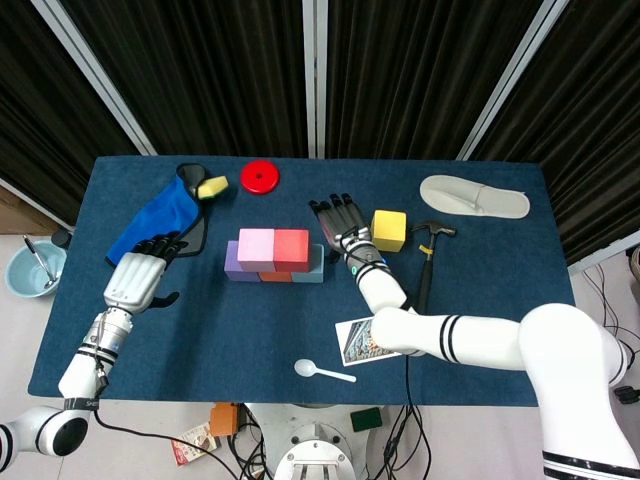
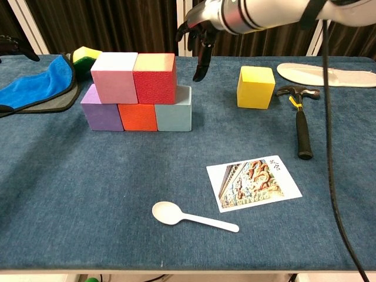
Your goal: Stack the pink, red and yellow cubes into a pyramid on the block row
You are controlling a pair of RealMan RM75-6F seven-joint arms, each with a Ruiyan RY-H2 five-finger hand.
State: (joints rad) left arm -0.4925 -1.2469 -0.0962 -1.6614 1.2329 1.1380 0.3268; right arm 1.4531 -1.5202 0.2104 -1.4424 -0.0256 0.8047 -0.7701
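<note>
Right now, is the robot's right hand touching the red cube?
Apart. In the chest view, dark curtain and blue table show between the right hand and the red cube. The head view also shows table between that hand and the cube.

Light: bright, even, from overhead
Shadows: soft, short beside the cubes
Focus: sharp in both views
Backdrop: dark curtains, no glare
</note>
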